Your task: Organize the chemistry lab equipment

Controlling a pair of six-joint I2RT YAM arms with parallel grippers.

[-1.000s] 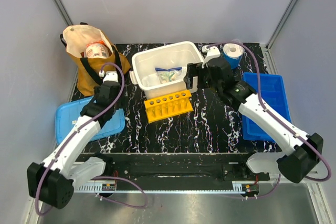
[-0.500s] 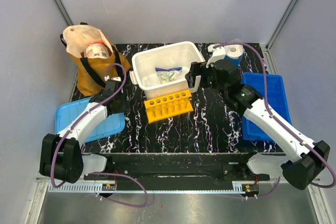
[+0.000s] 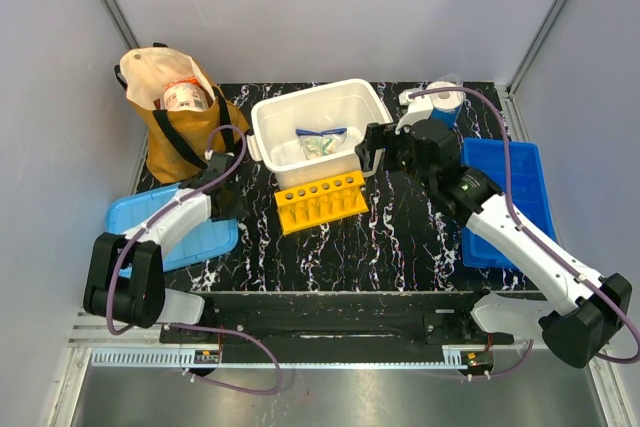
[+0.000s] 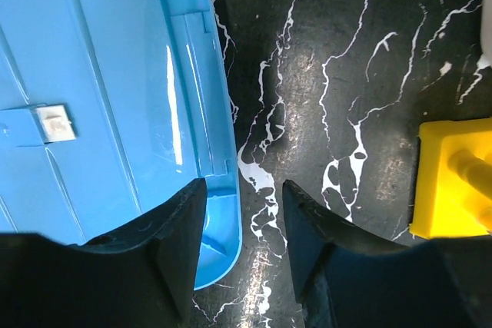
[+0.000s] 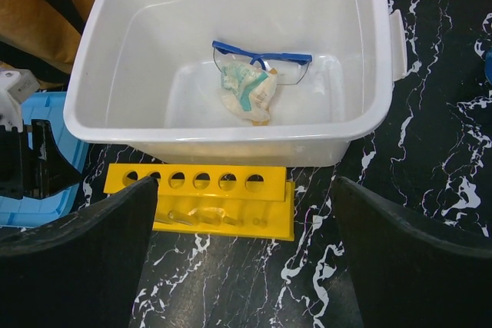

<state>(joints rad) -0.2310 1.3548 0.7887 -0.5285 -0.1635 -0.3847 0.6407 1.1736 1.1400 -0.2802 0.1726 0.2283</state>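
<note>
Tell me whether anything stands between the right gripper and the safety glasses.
From above, nothing covers the safety glasses in the open white tub. Its near wall lies between them and the right gripper only on a low path. A crumpled packet rests against the glasses' near side.

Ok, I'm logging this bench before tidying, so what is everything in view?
Table: one, black marbled, under everything.
Cloth bag: one, brown, rear left.
Container: one, white and red, inside the bag.
Tub: one, white, rear centre.
Safety glasses: one, clear with blue frame, in the tub.
Crumpled packet: one, white and teal, in the tub by the glasses.
Tube rack: one, yellow, in front of the tub.
Lid: one, light blue, left side.
Bin: one, dark blue, right side.
Cylinder: one, blue, rear right.
Left hand: one, black, jaws apart over the lid's corner, empty.
Right hand: one, black, wide open above the rack, empty.
</note>
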